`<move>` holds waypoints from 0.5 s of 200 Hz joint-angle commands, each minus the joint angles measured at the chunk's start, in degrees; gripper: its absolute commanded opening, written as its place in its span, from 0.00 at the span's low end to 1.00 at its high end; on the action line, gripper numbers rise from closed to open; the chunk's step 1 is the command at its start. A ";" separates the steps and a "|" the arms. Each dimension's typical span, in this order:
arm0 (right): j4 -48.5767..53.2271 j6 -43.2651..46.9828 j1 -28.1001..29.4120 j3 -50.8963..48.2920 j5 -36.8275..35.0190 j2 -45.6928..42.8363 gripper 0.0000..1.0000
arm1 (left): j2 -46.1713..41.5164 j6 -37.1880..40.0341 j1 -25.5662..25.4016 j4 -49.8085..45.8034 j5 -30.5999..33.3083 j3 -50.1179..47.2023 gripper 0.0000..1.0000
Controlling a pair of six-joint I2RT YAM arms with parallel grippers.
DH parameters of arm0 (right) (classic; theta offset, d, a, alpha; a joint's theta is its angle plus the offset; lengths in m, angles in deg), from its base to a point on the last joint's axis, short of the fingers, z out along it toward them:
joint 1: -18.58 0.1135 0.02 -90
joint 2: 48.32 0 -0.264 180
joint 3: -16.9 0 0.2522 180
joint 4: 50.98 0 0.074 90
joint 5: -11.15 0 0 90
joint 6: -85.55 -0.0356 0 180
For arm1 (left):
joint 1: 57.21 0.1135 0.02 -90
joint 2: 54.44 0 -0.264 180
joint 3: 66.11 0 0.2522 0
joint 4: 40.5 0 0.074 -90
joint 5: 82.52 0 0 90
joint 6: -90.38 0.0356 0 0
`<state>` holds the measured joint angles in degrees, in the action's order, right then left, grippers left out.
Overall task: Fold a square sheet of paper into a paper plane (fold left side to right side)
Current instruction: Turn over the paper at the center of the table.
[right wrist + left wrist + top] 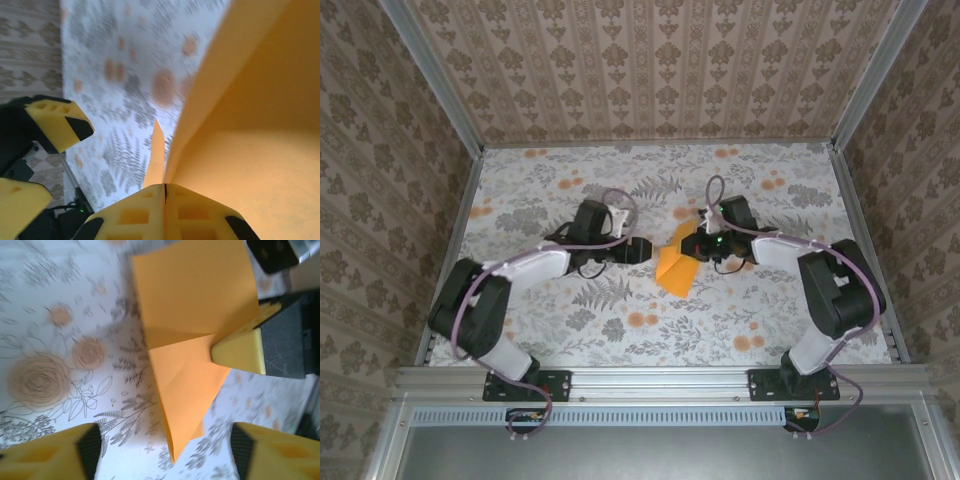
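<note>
The bright orange sheet of paper [675, 270] is folded into a creased, pointed shape near the table's middle. In the left wrist view the paper [192, 305] hangs lifted off the cloth, point toward the camera. My right gripper [695, 246] is shut on its right edge; its closed fingers [150, 212] pinch the paper [250, 130] between them. My left gripper [642, 250] stands open just left of the paper, its fingertips [85, 447] wide apart on either side of the paper's point without touching it.
A floral cloth [570, 190] with printed orange blossoms covers the table. Patterned walls [650, 60] close it in at the back and both sides. A metal rail [660, 380] runs along the near edge by the arm bases.
</note>
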<state>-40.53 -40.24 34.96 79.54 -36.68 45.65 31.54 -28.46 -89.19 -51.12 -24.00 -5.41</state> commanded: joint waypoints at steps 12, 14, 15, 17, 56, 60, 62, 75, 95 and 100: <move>-8.84 0.46 -3.58 3.74 10.07 -8.05 0.04 | -11.95 -8.53 3.38 9.53 -1.61 -4.10 0.99; -9.20 0.39 -3.71 3.87 10.61 -8.40 0.04 | -12.49 -9.00 3.48 9.98 -1.95 -4.26 1.00; -9.36 0.34 -3.76 3.99 10.76 -8.65 0.04 | -12.76 -9.20 3.54 10.23 -2.11 -4.33 1.00; -9.66 0.36 -3.87 4.28 11.21 -9.01 0.04 | -13.16 -9.63 3.69 10.69 -2.42 -4.45 1.00; -12.62 -1.59 -3.99 11.65 20.09 -11.62 0.04 | -16.44 -17.58 4.04 21.80 -11.16 -3.87 1.00; -12.60 -1.76 -3.85 12.34 20.73 -11.60 0.04 | -16.18 -18.61 4.03 23.56 -11.85 -3.74 1.00; -12.62 -1.88 -3.76 12.72 21.06 -11.61 0.04 | -16.01 -19.03 3.99 24.43 -12.20 -3.71 1.00; -12.69 -2.17 -2.89 14.88 22.54 -11.62 0.04 | -15.11 -21.53 3.63 28.55 -13.74 -3.02 1.00; -12.36 -2.35 -0.90 17.25 24.32 -11.63 0.05 | -13.71 -22.99 2.92 31.50 -14.99 -1.26 1.00; -12.32 -2.35 -0.32 17.61 24.60 -11.62 0.05 | -13.35 -23.30 2.77 32.29 -15.30 -0.76 1.00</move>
<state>-51.59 -41.79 32.25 94.32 -17.94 35.09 16.78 -46.89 -85.59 -27.45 -34.64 -8.93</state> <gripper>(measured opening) 0.048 0.997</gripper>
